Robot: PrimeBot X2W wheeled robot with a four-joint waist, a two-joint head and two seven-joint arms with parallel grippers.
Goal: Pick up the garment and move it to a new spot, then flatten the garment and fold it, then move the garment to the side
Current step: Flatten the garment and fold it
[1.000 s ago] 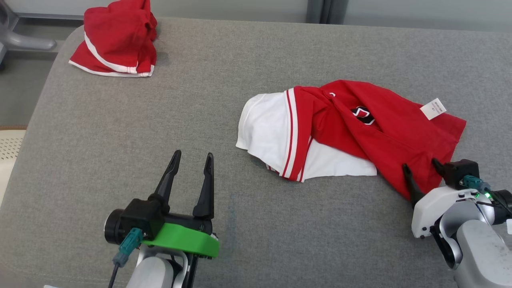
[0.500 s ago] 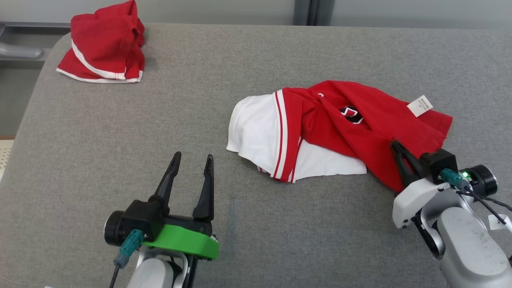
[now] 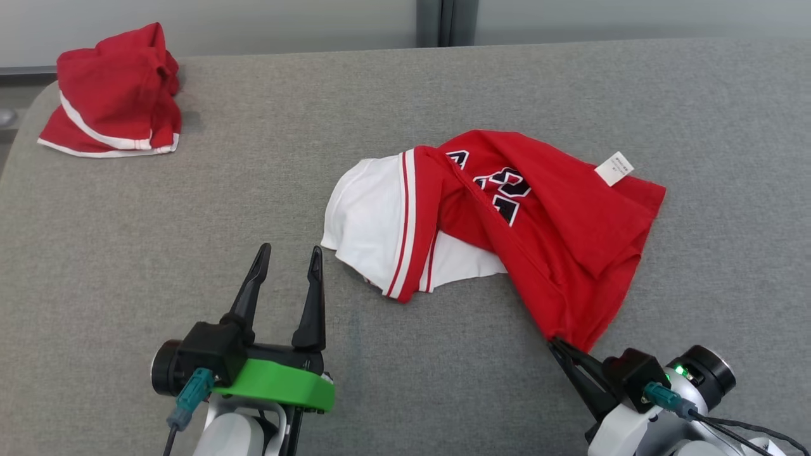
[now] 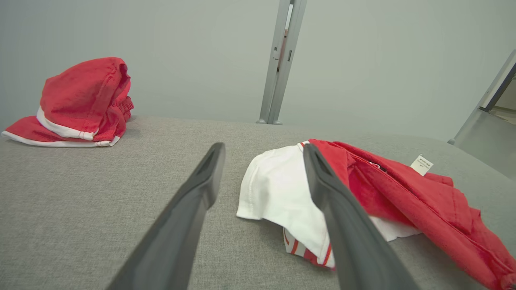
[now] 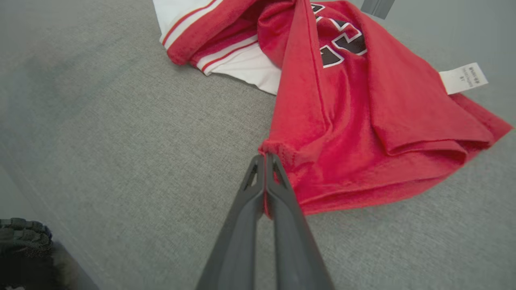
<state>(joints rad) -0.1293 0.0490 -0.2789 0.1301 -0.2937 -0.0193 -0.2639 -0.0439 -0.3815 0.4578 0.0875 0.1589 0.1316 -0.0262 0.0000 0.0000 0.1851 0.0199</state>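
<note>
Right gripper (image 3: 554,343), fingers pressed together, pinches the near edge, seemingly the hem, of the crumpled red-and-white jersey garment (image 3: 570,240); left gripper (image 3: 289,249) stands spread at near left.

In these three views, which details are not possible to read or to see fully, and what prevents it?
- Text on the tag: too small in the head view, blurred in the right wrist view.
- The dark print on the garment: partly covered by the garment's own red folds, head view.
- Arm behind the right claw: cut off by the head view's bottom edge.
- A dark object, right wrist view: cut off by the corner and blurred.
</note>
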